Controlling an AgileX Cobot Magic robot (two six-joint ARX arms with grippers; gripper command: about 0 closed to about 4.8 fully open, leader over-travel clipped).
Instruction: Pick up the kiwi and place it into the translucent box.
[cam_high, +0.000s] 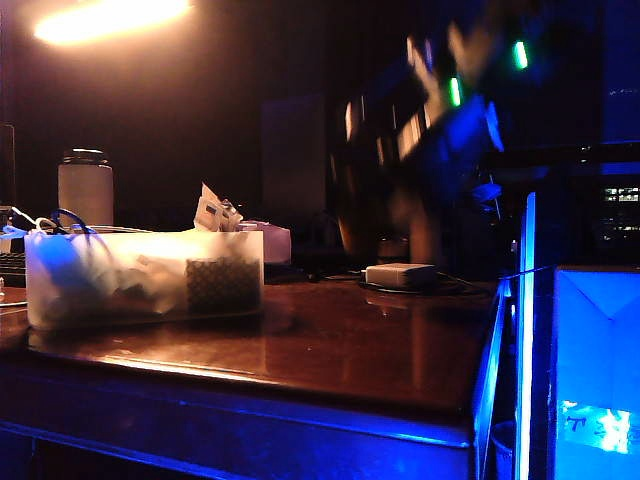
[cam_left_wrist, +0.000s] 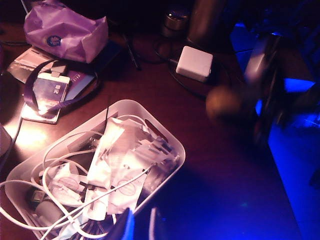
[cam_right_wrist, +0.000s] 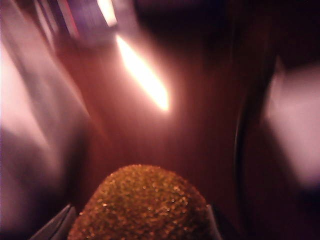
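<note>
The kiwi (cam_right_wrist: 142, 205), fuzzy and brown, fills the gap between the fingers of my right gripper (cam_right_wrist: 140, 217), which is shut on it. In the left wrist view the kiwi (cam_left_wrist: 225, 102) is a brown blur above the table, past the adapter and apart from the translucent box (cam_left_wrist: 177, 150). The box (cam_high: 120, 300) stands at the table's left, full of white cables and packets. My right arm (cam_high: 430, 120) is a motion blur over the back of the table. My left gripper (cam_left_wrist: 140, 227) hangs over the box's near end, its fingers nearly together with nothing between them.
A white adapter (cam_high: 400, 274) with a dark cable lies behind the box, also seen from the left wrist (cam_left_wrist: 195, 63). A frosted jar (cam_high: 85, 190) stands at the far left. A purple bag (cam_left_wrist: 65, 32) and a lanyard card (cam_left_wrist: 50, 92) lie beyond the box. A blue-lit carton (cam_high: 595, 370) stands off the table's right edge.
</note>
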